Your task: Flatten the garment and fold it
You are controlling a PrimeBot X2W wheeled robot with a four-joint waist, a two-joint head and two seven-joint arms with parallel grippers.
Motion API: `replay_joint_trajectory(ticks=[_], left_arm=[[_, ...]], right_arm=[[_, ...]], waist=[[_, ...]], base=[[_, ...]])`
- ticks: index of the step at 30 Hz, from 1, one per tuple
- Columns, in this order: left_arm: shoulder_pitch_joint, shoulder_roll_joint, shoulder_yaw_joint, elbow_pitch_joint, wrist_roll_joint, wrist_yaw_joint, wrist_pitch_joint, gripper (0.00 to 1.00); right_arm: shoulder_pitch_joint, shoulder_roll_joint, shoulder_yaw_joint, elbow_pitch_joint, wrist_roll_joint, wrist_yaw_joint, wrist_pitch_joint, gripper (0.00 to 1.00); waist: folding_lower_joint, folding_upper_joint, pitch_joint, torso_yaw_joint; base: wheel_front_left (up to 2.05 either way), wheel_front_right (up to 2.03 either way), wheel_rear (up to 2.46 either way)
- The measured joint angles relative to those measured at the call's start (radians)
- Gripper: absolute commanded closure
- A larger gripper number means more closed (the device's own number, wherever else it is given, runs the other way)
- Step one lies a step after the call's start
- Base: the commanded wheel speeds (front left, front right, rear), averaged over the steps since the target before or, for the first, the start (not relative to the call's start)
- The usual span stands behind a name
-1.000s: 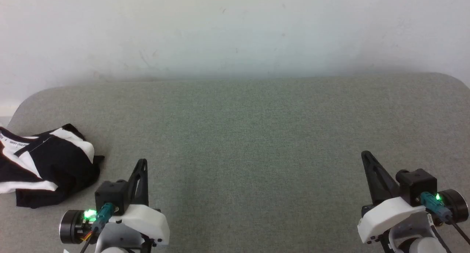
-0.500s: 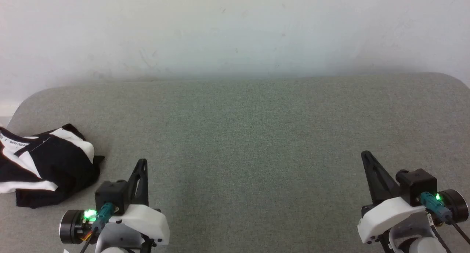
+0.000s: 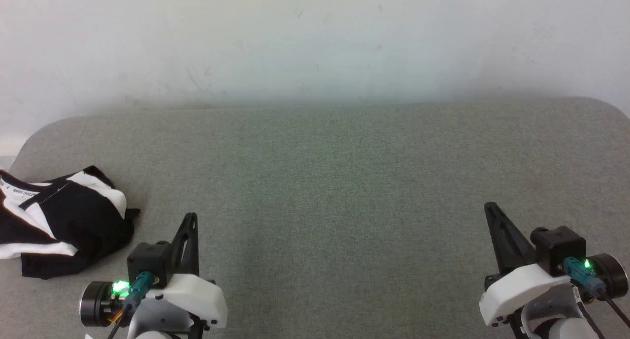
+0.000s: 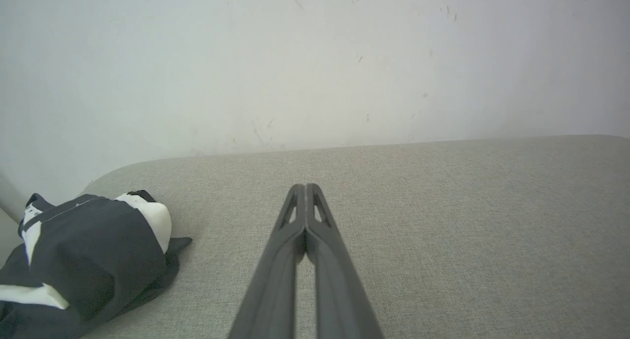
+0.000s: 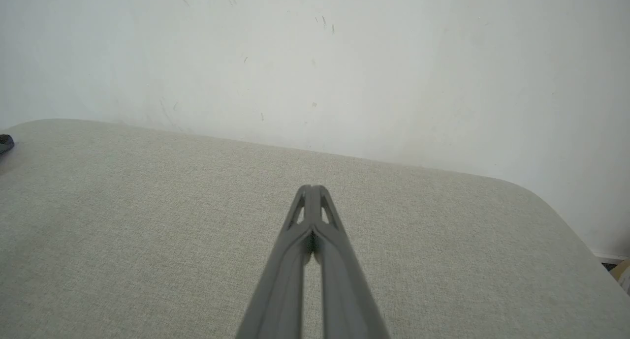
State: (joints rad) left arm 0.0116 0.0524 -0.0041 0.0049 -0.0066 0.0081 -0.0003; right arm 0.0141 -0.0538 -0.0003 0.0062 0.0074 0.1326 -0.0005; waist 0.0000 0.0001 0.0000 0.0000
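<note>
A pale wall (image 3: pixel 315 44) stands behind a wide grey fabric pad (image 3: pixel 344 181) with rounded far corners. The shirt (image 3: pixel 59 226) lies bunched at the pad's left edge, a crumpled heap of black and white cloth with lettered trim showing on its far side; part of it runs past the head view's left edge. My left gripper (image 3: pixel 191 220) is at the near side of the pad, just right of the shirt and apart from it, fingers pressed together, holding nothing. My right gripper (image 3: pixel 489 210) is well apart on the right, likewise closed tight and empty.
</note>
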Motion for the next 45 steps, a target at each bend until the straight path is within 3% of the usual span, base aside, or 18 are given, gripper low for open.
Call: replay_joint_trajectory(ticks=[4, 5, 30, 45], left_arm=[[0.000, 0.000, 0.000, 0.000, 0.000, 0.000, 0.000, 1.00], [0.000, 0.000, -0.001, 0.000, 0.000, 0.000, 0.000, 0.00], [0.002, 0.000, -0.016, 0.003, -0.003, 0.011, -0.036, 0.00], [0.011, 0.000, -0.021, 0.003, -0.008, 0.020, -0.069, 0.00]], right_arm=[[0.000, 0.000, 0.000, 0.000, 0.000, 0.000, 0.000, 1.00], [0.000, 0.000, 0.000, 0.001, 0.000, 0.000, 0.000, 0.00], [0.002, -0.001, -0.008, 0.012, 0.005, 0.000, -0.037, 0.00], [0.002, -0.001, 0.006, 0.016, 0.020, 0.000, -0.065, 0.00]], waist=[[0.0000, -0.0001, 0.000, 0.000], [0.0000, 0.0000, 0.000, 0.000], [0.0001, -0.0001, 0.004, 0.006], [0.0001, -0.0001, -0.001, 0.042]], base=[[0.00, 0.00, 0.00], [0.00, 0.00, 0.00], [0.00, 0.00, 0.00], [0.00, 0.00, 0.00]])
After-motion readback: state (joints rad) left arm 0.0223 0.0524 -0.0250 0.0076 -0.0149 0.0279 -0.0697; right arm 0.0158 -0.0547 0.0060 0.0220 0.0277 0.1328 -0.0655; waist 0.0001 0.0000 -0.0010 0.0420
